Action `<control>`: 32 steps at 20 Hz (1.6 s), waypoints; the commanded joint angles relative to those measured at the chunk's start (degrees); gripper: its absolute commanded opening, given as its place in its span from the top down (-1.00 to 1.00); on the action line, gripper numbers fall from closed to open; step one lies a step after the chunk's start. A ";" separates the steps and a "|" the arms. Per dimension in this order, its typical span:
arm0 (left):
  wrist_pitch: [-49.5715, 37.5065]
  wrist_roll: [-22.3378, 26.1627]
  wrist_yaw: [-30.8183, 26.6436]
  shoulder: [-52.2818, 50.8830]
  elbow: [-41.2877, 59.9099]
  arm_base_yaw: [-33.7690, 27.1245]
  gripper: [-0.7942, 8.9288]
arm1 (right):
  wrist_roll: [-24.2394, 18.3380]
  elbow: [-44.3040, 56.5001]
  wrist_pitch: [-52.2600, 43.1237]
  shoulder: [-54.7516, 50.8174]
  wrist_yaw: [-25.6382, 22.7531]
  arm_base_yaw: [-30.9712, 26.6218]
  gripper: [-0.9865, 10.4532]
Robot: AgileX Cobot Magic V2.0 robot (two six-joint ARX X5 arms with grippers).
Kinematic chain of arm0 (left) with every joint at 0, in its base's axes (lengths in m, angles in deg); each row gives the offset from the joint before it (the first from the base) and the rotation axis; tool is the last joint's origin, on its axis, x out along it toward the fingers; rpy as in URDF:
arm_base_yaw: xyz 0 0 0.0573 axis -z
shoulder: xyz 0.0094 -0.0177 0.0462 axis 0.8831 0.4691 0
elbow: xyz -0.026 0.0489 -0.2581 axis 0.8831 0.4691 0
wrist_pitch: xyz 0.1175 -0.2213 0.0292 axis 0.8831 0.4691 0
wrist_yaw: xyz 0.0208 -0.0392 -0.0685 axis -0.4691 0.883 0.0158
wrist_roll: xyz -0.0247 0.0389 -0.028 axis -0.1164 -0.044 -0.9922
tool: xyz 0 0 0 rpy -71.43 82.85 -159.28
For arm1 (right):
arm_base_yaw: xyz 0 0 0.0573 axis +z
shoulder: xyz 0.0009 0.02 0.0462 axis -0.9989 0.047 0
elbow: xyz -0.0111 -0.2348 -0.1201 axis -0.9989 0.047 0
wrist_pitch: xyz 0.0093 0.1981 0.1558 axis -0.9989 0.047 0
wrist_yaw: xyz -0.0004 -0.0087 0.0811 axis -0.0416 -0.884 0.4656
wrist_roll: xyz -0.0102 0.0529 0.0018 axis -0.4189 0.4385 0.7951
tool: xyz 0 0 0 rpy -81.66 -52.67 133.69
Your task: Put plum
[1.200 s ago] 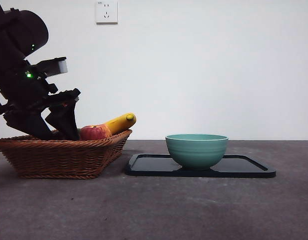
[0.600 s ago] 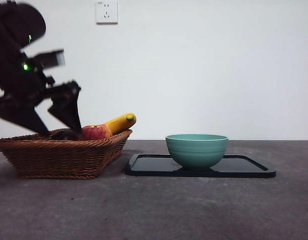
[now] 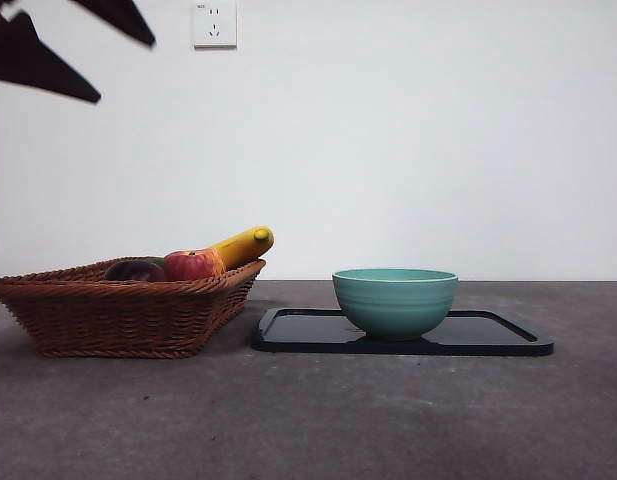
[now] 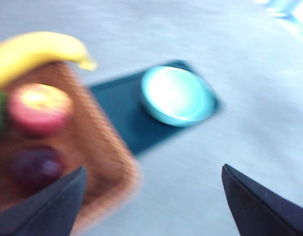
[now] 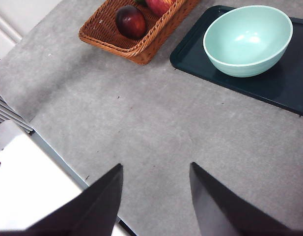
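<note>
The dark maroon plum (image 3: pixel 134 270) lies in the wicker basket (image 3: pixel 128 310) at the left, beside a red apple (image 3: pixel 189 265) and a banana (image 3: pixel 243 243). My left gripper (image 3: pixel 125 70) is high above the basket at the top left corner, open and empty. In the blurred left wrist view the plum (image 4: pixel 36 167) is far below the open left gripper (image 4: pixel 153 168). My right gripper (image 5: pixel 156 166) is open and empty, high over bare table. The right wrist view shows the plum (image 5: pixel 130 21) in the basket (image 5: pixel 117 42).
A teal bowl (image 3: pixel 395 300) stands on a black tray (image 3: pixel 488 335) to the right of the basket. It also shows in the right wrist view (image 5: pixel 248 39). A green fruit is partly hidden behind the apple. A white wall with a socket (image 3: pixel 213 22) is behind.
My left gripper has risen from the basket to the top left corner, empty. The plum has stayed in the basket and now shows uncovered.
</note>
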 commanded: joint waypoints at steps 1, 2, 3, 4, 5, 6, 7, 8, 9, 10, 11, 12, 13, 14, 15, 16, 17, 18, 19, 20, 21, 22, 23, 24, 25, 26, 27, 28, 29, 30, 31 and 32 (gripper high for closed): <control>4.33 -0.20 4.07 -2.27 -0.66 0.28 -0.06 | 0.15 -0.28 -1.01 0.13 0.15 0.35 0.45; 6.47 -0.07 5.88 -3.26 -0.66 0.35 -0.06 | 0.15 -0.28 -1.22 0.13 0.15 0.35 0.45; 9.09 0.42 7.91 -4.28 -0.66 0.55 -0.06 | 0.15 -0.28 -1.42 0.13 0.15 0.35 0.45; 11.08 1.11 8.72 -5.01 -0.66 0.79 -0.06 | 0.15 -0.28 -1.46 0.13 0.13 0.35 0.45; 13.27 2.47 8.92 -5.68 -0.66 1.05 -0.06 | 0.15 -0.28 -1.46 0.13 -0.02 0.35 0.45; 14.71 3.56 8.92 -5.97 -0.66 1.16 -0.06 | 0.15 -0.28 -1.46 0.13 -0.09 0.35 0.45; 15.72 4.42 8.92 -6.10 -0.66 1.29 -0.06 | 0.15 -0.28 -1.49 0.13 -0.31 0.35 0.45; 16.17 4.61 8.90 -6.08 -0.66 1.33 -0.06 | 0.15 -0.28 -1.46 0.13 -0.42 0.35 0.45; 16.24 4.70 8.90 -6.08 -0.66 1.33 -0.06 | 0.15 -0.28 -1.49 0.13 -0.42 0.35 0.45; 16.20 4.70 8.90 -6.08 -0.66 1.33 -0.06 | 0.15 -0.28 -1.49 0.13 -0.42 0.35 0.45; 16.22 4.70 8.90 -6.08 -0.66 1.33 -0.06 | 0.17 -0.28 -1.49 0.13 -0.42 0.35 0.45; 16.20 4.72 8.90 -6.08 -0.66 1.36 -0.06 | 0.17 -0.28 -1.49 0.13 -0.42 0.35 0.45; 16.20 4.74 8.90 -6.08 -0.66 1.33 -0.06 | 0.20 -0.28 -1.46 0.13 -0.42 0.35 0.45; 16.20 4.76 8.90 -6.08 -0.66 1.33 -0.06 | 0.20 -0.28 -1.46 0.13 -0.42 0.35 0.45; 16.20 4.76 8.90 -6.08 -0.66 1.33 -0.06 | 0.20 -0.28 -1.49 0.13 -0.42 0.35 0.45; 16.20 4.76 8.90 -6.08 -0.66 1.33 -0.06 | 0.22 -0.28 -1.46 0.13 -0.42 0.37 0.45; 16.20 4.74 8.90 -6.08 -0.66 1.36 -0.06 | 0.22 -0.28 -1.46 0.13 -0.42 0.35 0.45; 16.22 4.74 8.90 -6.08 -0.66 1.33 -0.06 | 0.24 -0.28 -1.46 0.13 -0.42 0.35 0.45; 16.22 4.74 8.90 -6.08 -0.66 1.33 -0.06 | 0.37 -0.28 -1.49 0.13 -0.42 0.35 0.45; 16.22 4.74 8.90 -6.08 -0.66 1.33 -0.06 | 0.74 -0.28 -1.49 0.13 -0.39 0.35 0.45; 16.22 4.74 8.90 -6.08 -0.66 1.33 -0.06 | 1.09 -0.28 -1.62 0.13 -0.42 0.35 0.45; 16.20 4.74 8.90 -6.08 -0.66 1.33 -0.06 | 1.46 -0.28 -1.99 0.15 -0.42 0.35 0.45; 16.20 4.76 8.90 -6.08 -0.66 1.33 -0.06 | 2.84 -0.31 -3.04 0.20 -0.85 0.28 0.45; 16.17 4.76 8.90 -6.08 -0.66 1.33 -0.06 | 5.66 -0.59 -4.46 0.61 -2.05 0.20 0.45; 16.15 4.76 8.90 -6.08 -0.66 1.33 -0.06 | 8.50 -1.33 -5.57 1.88 -3.34 0.20 0.45; 16.17 4.76 8.90 -6.08 -0.66 1.33 -0.06 | 10.32 -2.67 -5.95 4.17 -4.92 0.17 0.45; 16.15 4.76 8.90 -6.08 -0.66 1.33 -0.06 | 10.51 -4.28 -5.92 7.17 -6.43 0.15 0.44; 16.17 4.79 8.90 -6.08 -0.66 1.33 -0.06 | 10.45 -6.45 -5.95 11.08 -7.56 0.07 0.41; 16.17 4.76 8.90 -6.08 -0.66 1.36 -0.06 | 10.16 -8.46 -5.95 14.64 -8.04 -0.02 0.39; 16.20 4.76 8.90 -6.08 -0.66 1.33 -0.06 | 9.70 -11.04 -5.97 18.99 -8.02 -0.35 0.35; 16.17 4.76 8.90 -6.08 -0.66 1.33 -0.06 | 8.90 -13.66 -5.97 23.32 -8.04 -0.79 0.32; 16.20 4.79 8.90 -6.08 -0.66 1.33 -0.06 | 8.00 -16.61 -5.95 28.04 -8.20 -1.49 0.31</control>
